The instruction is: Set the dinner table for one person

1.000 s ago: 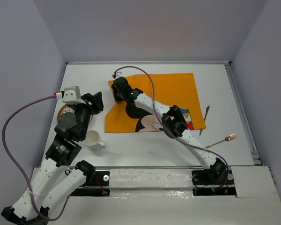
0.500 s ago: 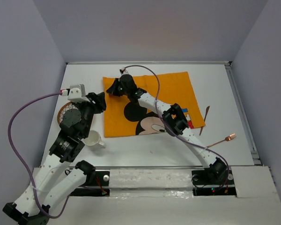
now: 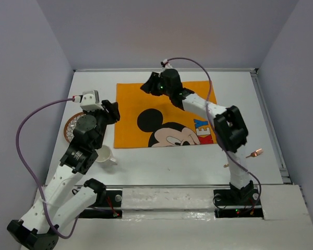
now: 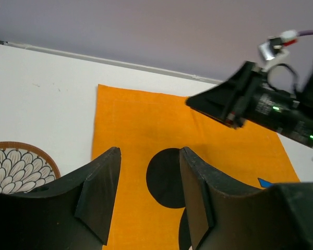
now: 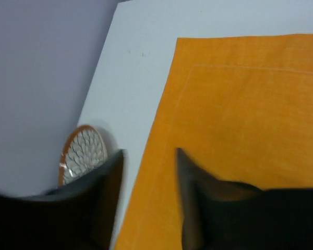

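The white dinner table (image 3: 161, 161) carries an orange Mickey Mouse placemat (image 3: 182, 101), lying flat and fully spread. My right gripper (image 3: 146, 87) hovers open and empty over the mat's far left part; in the right wrist view (image 5: 149, 152) its jaws straddle the mat's left edge (image 5: 240, 104). My left gripper (image 3: 113, 112) is open and empty at the mat's left edge, and in the left wrist view (image 4: 150, 152) it sits over the orange cloth (image 4: 141, 120). A patterned plate (image 3: 71, 125) lies left of the mat, partly hidden by my left arm.
A white mug (image 3: 104, 155) stands near the mat's near left corner. A copper fork (image 3: 255, 153) lies at the right by my right arm. The plate also shows in the left wrist view (image 4: 15, 166) and the right wrist view (image 5: 83, 153). Grey walls enclose the table.
The mat's folded left corner was pulled out and the mat now lies flat. My right gripper let go and moved right and farther back. My left gripper shifted slightly toward the mat.
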You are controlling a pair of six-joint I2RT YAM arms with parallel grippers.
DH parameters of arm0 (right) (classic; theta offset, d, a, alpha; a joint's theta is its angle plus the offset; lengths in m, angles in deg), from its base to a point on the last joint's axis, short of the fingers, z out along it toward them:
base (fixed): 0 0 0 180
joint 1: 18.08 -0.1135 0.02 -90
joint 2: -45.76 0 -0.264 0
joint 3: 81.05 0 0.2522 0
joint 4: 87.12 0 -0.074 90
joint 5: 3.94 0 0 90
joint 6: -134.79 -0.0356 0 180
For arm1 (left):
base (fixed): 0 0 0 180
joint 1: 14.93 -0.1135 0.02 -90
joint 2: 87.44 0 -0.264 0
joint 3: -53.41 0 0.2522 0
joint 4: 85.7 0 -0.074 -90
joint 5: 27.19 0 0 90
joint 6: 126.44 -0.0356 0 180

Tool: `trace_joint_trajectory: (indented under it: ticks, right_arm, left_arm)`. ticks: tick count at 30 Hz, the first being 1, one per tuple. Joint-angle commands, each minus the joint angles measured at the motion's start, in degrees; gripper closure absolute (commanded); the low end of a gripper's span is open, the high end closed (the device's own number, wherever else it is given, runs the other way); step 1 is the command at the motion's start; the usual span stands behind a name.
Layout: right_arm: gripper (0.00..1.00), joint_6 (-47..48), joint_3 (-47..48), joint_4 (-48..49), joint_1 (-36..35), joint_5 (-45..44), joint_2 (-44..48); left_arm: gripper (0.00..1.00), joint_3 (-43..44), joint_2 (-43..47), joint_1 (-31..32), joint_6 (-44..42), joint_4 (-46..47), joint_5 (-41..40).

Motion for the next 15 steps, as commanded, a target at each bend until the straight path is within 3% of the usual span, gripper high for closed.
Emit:
trace_joint_trajectory:
  ticks: [1, 4, 7, 10, 11, 15]
  right_arm:
    - [0.92, 14.28, -25.62, 1.21, -1.76, -4.84, 23.08]
    - [1.0, 17.63, -36.04, -4.32, -1.76, -9.33, 32.85]
    - [0.98, 19.65, -49.4, -6.1, -1.76, -13.03, 39.64]
    - [0.82, 21.15, -57.42, -7.15, -1.76, -12.68, 46.51]
    - [0.71, 21.76, -58.13, -9.33, -1.76, -11.46, 47.3]
    - [0.55, 24.92, -59.1, -10.49, -3.07, -11.71, 47.49]
  left_arm:
    - [0.41, -0.23, 0.27, -0.15, 0.67, 1.94, 0.67]
    - [0.41, -0.14, -0.61, -0.24, 0.33, 2.12, 1.81]
    - [0.41, -0.14, -0.36, -0.24, -0.9, 2.56, 1.81]
    - [0.42, -0.32, 0.26, -0.24, -1.43, 2.82, 1.81]
    - [0.42, -0.32, 0.61, -0.24, -1.43, 2.91, 2.16]
    - [0.42, -0.32, 0.79, -0.32, -1.7, 2.91, 3.39]
